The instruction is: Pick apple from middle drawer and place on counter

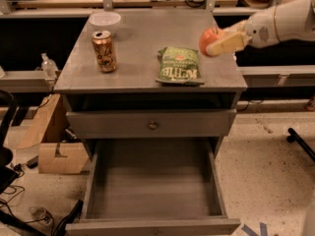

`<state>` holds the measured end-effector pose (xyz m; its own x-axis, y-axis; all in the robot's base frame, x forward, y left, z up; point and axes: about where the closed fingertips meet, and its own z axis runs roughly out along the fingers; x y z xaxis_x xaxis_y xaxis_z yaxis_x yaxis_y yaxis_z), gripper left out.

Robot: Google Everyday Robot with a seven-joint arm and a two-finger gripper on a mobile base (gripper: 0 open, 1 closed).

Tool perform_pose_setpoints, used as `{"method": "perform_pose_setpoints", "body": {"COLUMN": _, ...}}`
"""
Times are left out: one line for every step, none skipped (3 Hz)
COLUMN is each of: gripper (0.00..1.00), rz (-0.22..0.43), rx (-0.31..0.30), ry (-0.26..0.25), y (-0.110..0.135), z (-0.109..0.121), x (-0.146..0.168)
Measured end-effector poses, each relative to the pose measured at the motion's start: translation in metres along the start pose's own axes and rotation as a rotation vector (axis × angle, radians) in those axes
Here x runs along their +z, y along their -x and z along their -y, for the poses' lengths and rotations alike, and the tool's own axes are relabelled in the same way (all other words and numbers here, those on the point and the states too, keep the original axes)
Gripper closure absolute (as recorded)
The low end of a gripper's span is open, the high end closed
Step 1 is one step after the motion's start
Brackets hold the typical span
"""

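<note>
The red-orange apple [208, 40] is held in my gripper [216, 42], whose pale fingers [226, 43] are shut on it. The gripper comes in from the right on a white arm and holds the apple in the air above the right part of the grey counter [142, 38], just right of a green chip bag. The middle drawer [152, 183] is pulled out below, and its flat grey bottom is bare.
A green chip bag [179, 66] lies on the counter's right half. A gold drink can [104, 51] stands at the left, with a white bowl [105, 20] behind it. A closed drawer front with a knob [153, 125] is above the open drawer. A cardboard box [51, 151] sits on the floor left.
</note>
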<state>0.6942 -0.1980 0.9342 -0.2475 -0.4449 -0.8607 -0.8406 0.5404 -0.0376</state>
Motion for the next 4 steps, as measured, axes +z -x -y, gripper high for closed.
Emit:
{"method": "perform_pose_setpoints", "body": {"gripper": 1.0, "rz": -0.024, "rx": 0.038, "ry": 0.031, "y": 0.011, "z": 0.029, "x": 0.062}}
{"method": "perform_pose_setpoints", "body": {"gripper": 1.0, "rz": -0.004, "rx": 0.047, "ry": 0.012, "y": 0.035, "z": 0.051, "x": 0.106}}
{"method": "perform_pose_setpoints", "body": {"gripper": 1.0, "rz": 0.041, "rx": 0.031, "ry": -0.053, "y": 0.067, "z": 0.071, "x": 0.124}}
{"method": "perform_pose_setpoints", "body": {"gripper": 1.0, "rz": 0.028, "rx": 0.025, "ry": -0.148, "y": 0.084, "z": 0.09, "x": 0.135}}
